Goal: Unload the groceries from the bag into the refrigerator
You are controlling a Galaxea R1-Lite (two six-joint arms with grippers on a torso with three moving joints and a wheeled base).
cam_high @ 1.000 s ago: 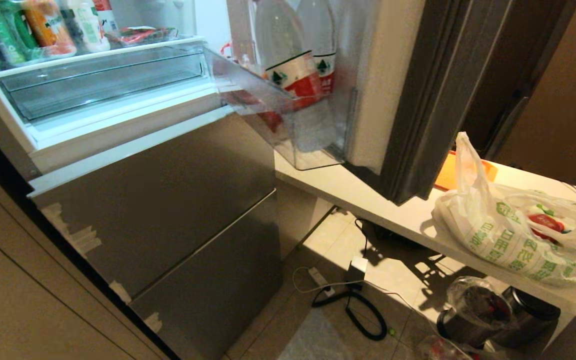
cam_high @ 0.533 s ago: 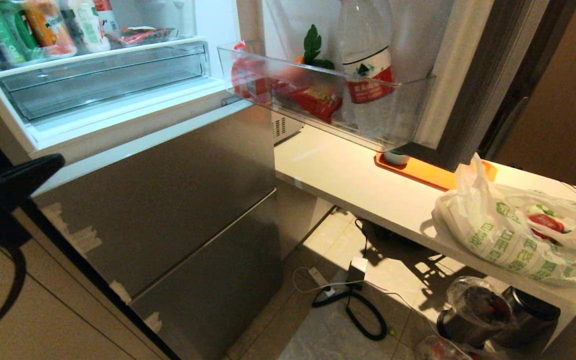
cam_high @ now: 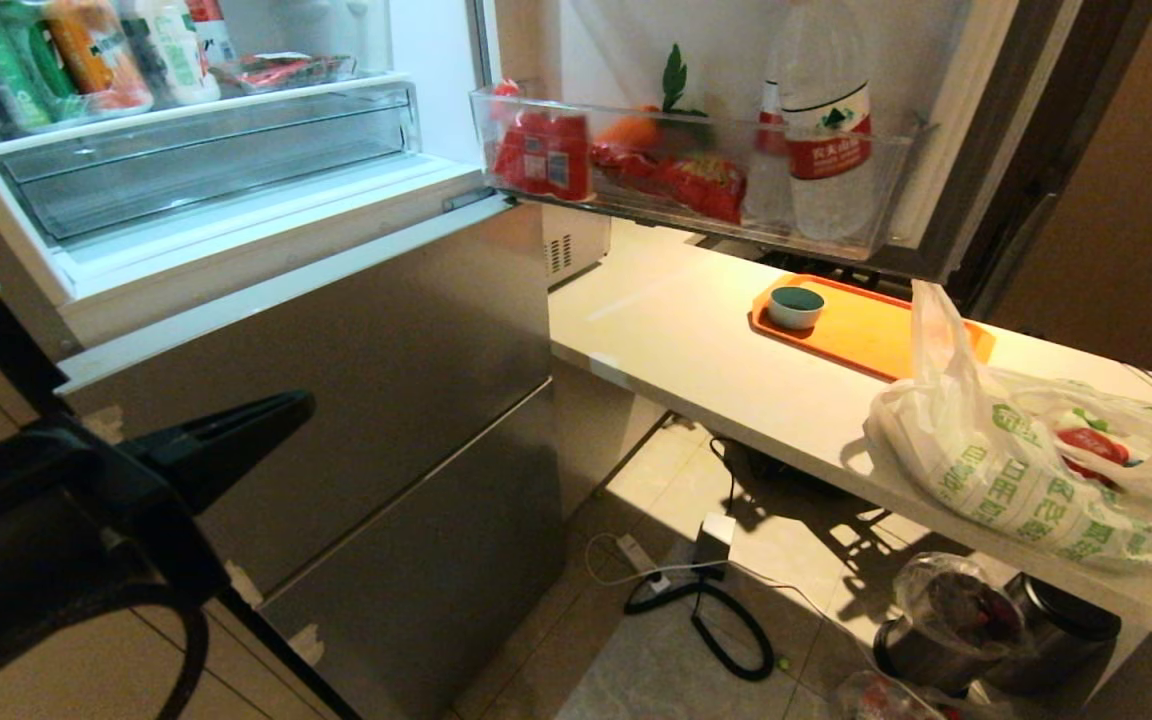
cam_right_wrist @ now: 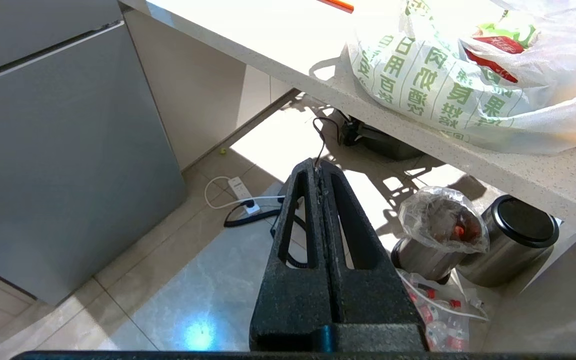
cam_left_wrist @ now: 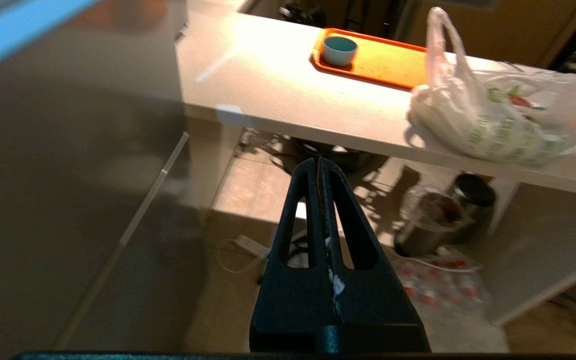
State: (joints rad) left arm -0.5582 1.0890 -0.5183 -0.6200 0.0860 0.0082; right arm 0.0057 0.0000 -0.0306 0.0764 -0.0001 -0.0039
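While you are looking over this kitchen corner, a pale speckled stone counter (cam_high: 696, 350) is running rightward from the tall brushed grey-steel refrigerator (cam_high: 356, 400), above beige floor tiles (cam_high: 636, 660) carrying a white power strip (cam_high: 641, 560) and black cable (cam_high: 726, 620).

Counter: a flat orange tray (cam_high: 876, 330) is holding a small teal bowl (cam_high: 796, 307); bare stone is lying between tray and fridge side, and between tray and counter's near edge.

Refrigerator: its upper door (cam_high: 946, 130) is standing open over the counter's back, its clear bin (cam_high: 696, 170) showing red packs and a clear water bottle with red label (cam_high: 826, 140); the lower doors are showing shut, with pale tape scraps at their left edge.

Task item: the crinkly translucent white plastic bag with green characters (cam_high: 1026, 470) is lying on the counter's near edge, right of the tray, one handle standing up, a red-and-green pack (cam_high: 1086, 440) visible inside.

Under-counter: two steel bins (cam_high: 996, 630) are standing there.

Tools: the left gripper (cam_left_wrist: 318, 162) is hanging before the lower doors, clenched and empty; the right gripper (cam_right_wrist: 318, 165) is hanging low over the floor, likewise clenched on nothing.
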